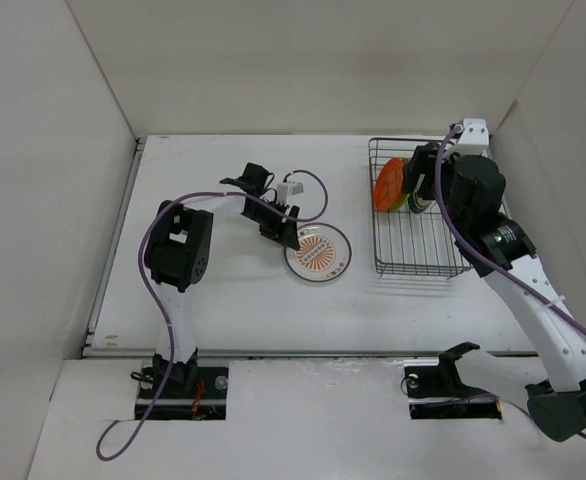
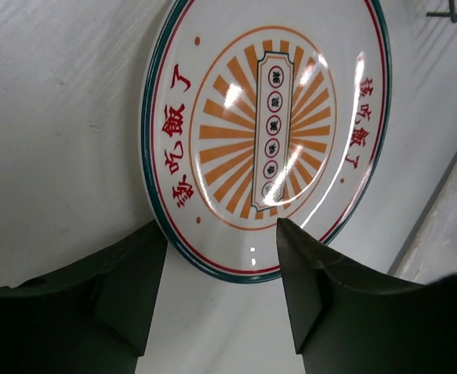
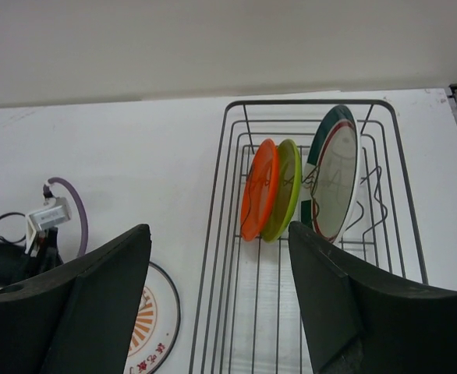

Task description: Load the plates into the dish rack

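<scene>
A white plate with an orange sunburst pattern (image 1: 318,252) (image 2: 267,132) lies flat on the table, left of the dish rack (image 1: 413,262) (image 3: 227,234). My left gripper (image 1: 281,234) (image 2: 221,226) is open at the plate's back-left rim, one fingertip at the rim's outer edge and the other over the plate's face. In the rack's far end an orange plate (image 1: 386,184) (image 3: 260,191), a lime green plate (image 3: 288,187) and a white plate with a dark green rim (image 3: 335,175) stand on edge. My right gripper (image 1: 421,178) (image 3: 219,228) hangs open above the rack, holding nothing.
White walls enclose the table on the left, back and right. A purple cable (image 1: 163,300) loops from the left arm, and a small white connector (image 1: 293,187) sits behind its wrist. The rack's near half shows bare wire grid (image 3: 291,312).
</scene>
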{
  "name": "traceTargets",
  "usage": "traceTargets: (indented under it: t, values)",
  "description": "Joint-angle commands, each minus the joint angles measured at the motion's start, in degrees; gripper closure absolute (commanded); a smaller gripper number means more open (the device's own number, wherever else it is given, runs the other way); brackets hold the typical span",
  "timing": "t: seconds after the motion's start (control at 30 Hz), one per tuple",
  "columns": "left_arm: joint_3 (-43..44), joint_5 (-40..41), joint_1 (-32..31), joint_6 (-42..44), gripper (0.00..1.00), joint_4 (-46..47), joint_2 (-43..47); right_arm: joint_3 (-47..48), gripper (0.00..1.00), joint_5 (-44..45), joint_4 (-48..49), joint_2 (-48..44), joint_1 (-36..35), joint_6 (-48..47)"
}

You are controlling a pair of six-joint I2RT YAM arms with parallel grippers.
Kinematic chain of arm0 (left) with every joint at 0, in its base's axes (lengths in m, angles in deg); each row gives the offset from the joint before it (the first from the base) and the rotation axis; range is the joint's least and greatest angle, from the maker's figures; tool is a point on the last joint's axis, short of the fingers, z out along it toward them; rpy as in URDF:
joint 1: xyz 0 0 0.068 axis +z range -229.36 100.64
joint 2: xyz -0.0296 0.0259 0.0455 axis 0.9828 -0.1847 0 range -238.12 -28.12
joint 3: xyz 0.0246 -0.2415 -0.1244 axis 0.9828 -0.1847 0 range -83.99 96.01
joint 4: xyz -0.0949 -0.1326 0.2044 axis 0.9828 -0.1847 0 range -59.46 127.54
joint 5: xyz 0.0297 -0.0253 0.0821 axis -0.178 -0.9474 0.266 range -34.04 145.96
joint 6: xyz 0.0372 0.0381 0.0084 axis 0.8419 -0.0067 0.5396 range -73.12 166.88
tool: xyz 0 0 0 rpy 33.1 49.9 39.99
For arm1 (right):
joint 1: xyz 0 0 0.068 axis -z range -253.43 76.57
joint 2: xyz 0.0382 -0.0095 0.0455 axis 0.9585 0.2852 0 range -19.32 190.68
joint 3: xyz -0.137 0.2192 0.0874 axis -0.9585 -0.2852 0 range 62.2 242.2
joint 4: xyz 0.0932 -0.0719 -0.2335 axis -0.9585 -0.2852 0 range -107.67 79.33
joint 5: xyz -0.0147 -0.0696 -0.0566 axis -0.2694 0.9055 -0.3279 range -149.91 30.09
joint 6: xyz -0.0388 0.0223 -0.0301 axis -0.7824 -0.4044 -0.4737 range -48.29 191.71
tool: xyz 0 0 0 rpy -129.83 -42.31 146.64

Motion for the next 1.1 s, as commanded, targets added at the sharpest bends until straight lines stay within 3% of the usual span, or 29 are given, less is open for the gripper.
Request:
traceTargets:
  t: [0.0,0.1,0.27,0.5,0.67,0.9,1.07]
  values:
    - [0.93,1.64,-0.36,0.16,0.46,-0.31,-2.57,-1.07,0.24,0.86,1.66,-0.99,-0.94,0.90]
    - [0.93,2.25,-0.36,-0.45,0.58,-0.31,-3.10,-2.30,0.24,0.86,1.67,-0.99,-1.47,1.42]
    - [1.54,4.54,0.25,-2.38,1.00,0.92,-4.50,-4.14,0.24,-0.19,3.25,-0.99,-1.47,1.95]
    - [4.00,-0.64,5.34,1.11,1.00,-2.58,-0.75,-5.90,0.24,-4.40,4.56,-0.46,-1.47,1.08]
    - [4.71,-6.44,10.70,8.86,1.00,-7.69,10.68,-7.22,0.21,-29.47,7.99,0.32,-0.33,-4.55]
    - [2.26,-9.96,11.94,12.29,1.00,-12.43,25.72,-11.70,0.21,-49.36,17.73,5.24,0.20,-5.78]
    - [2.24,-10.49,11.94,14.57,1.00,-16.21,29.95,-11.70,0.21,-52.67,23.63,13.33,-1.11,-8.50]
